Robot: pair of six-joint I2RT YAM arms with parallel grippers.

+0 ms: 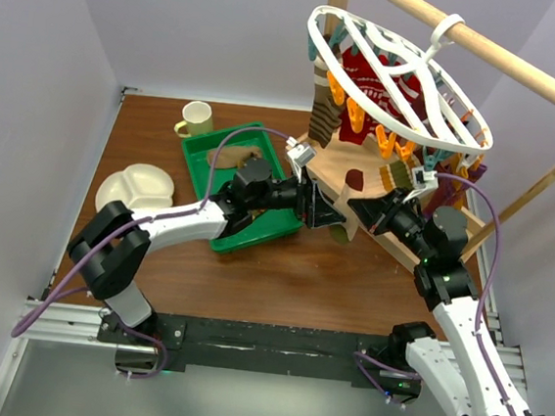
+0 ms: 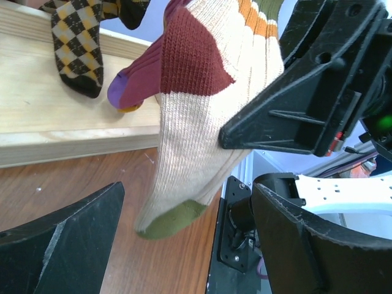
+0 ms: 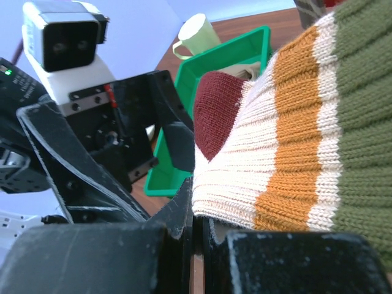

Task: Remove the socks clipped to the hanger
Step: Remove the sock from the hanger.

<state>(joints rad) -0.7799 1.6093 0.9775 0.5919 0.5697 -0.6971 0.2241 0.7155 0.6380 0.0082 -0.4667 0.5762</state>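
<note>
Left claw (image 1: 318, 212) hangs spread wide, facing the right claw (image 1: 358, 208) across a tan sock (image 1: 337, 170) that dangles from the hanger (image 1: 399, 72) over the table (image 1: 300, 279). At the left wrist, wide jaws flank the sock (image 2: 196, 135) near its green toe. At the right wrist, the right claw (image 3: 193, 226) is clenched on the sock (image 3: 294, 141) at its edge.

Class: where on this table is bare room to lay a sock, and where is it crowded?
Bare: the brown wooden table between the green plastic tray and the black base rail; the back-left corner beside the pale yellow mug. Crowded: under the white oval plastic hanger, where the open left tool faces the right tool shut on the cream maroon-heeled sock.
</note>
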